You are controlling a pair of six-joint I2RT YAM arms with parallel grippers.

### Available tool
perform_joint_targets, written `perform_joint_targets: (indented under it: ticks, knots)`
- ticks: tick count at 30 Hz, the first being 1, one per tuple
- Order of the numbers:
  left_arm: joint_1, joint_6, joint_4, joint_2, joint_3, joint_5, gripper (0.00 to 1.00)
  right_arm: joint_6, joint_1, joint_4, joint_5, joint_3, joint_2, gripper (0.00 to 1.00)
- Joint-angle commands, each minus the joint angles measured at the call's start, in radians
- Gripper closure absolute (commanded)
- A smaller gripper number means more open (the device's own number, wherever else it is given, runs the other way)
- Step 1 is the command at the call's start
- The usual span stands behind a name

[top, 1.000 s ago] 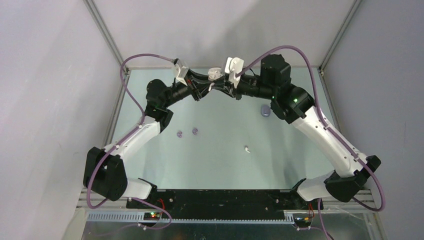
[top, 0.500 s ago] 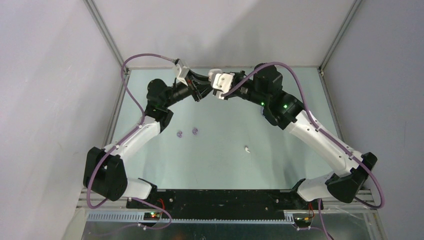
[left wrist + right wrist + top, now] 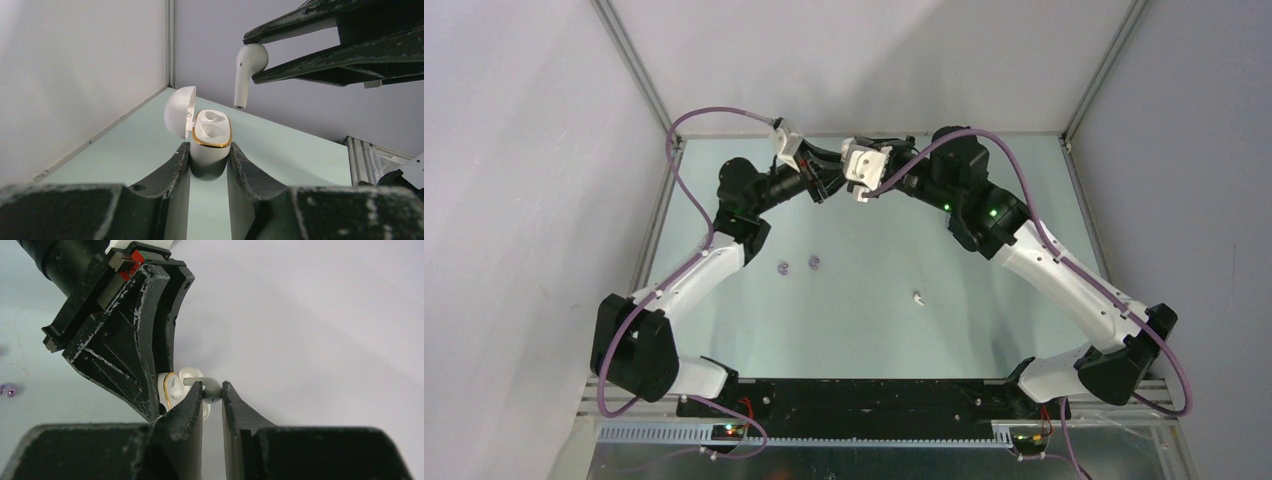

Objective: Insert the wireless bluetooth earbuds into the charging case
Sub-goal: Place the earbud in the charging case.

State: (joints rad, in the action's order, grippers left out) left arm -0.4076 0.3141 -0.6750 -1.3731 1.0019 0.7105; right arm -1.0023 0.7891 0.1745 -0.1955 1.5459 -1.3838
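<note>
— Pale green table (image 3: 874, 240) and plain grey walls framed it all. What did the left gripper (image 3: 209, 151) have?

— It was clamped on the case (image 3: 212, 131), one finger on each side of the white body, low down. The case stood upright between them. Its lid (image 3: 179, 112) was swung open to the left in the left wrist view, and both sockets inside the gold rim were empty.

— And the right gripper (image 3: 212, 390)?

— Narrow, pinching a white earbud (image 3: 248, 67) by its head. From the left wrist, the stem hung down above the case and a little to its right, clear of the rim. From the right wrist, the stem pointed toward the case's open mouth, with the left fingers crowding in from the upper left.

— Where did the two grippers meet?

— Over the far edge of the table, near its middle, with the arms bent in from both sides.

— What lay further out?

— Two purple earbuds (image 3: 814, 263) lay close together on the left half, near the left forearm. A loose white earbud (image 3: 918, 297) lay alone nearer the middle, apart from the purple pair. All three sat on the table, well apart from both grippers.
</note>
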Motion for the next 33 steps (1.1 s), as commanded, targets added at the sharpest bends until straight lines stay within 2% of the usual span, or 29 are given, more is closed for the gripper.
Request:
perform_joint_targets:
  ticks: [1,22,33]
  knots:
    - [-0.005,0.005,-0.064,0.038,0.016,0.013,1.00,-0.044,0.012,-0.032,0.020,0.005,-0.013,1.00]
    - [-0.002,0.027,-0.090,0.047,0.006,-0.001,1.00,-0.138,0.035,-0.035,0.047,-0.023,-0.029,1.00]
    - [-0.001,0.027,-0.089,0.050,0.004,0.000,1.00,-0.114,0.038,-0.070,0.089,-0.031,-0.034,1.00]
